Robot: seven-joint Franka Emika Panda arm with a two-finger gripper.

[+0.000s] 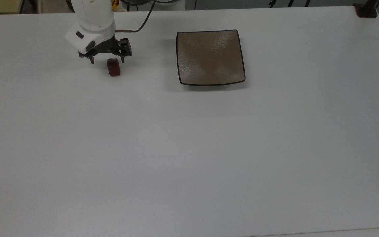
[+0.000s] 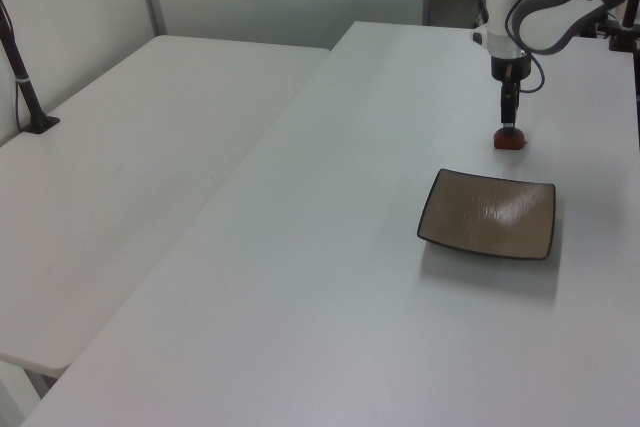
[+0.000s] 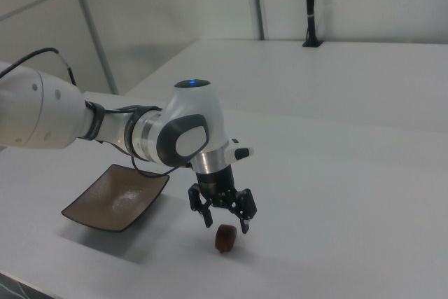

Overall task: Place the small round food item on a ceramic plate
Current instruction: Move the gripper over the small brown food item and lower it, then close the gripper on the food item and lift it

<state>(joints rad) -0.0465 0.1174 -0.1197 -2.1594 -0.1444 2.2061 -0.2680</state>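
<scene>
The small round food item [image 1: 113,67] is a dark reddish-brown chunk lying on the white table [image 1: 189,148], also seen in the left view [image 2: 510,139] and the right view [image 3: 225,239]. My gripper [image 1: 108,61] hangs open just above it, fingers spread to either side of its top [image 3: 226,225]. In the left view the gripper [image 2: 509,127] comes straight down onto the item. The ceramic plate [image 1: 210,57] is square and brown with a dark rim, lying bare to the top view's right of the item [image 2: 489,214] [image 3: 116,198].
A second white table [image 2: 130,157] adjoins on the left view's left, with a black post [image 2: 22,77] on it. A black mount [image 1: 366,10] sits at the top view's far right corner. A cable [image 1: 141,23] trails from the arm.
</scene>
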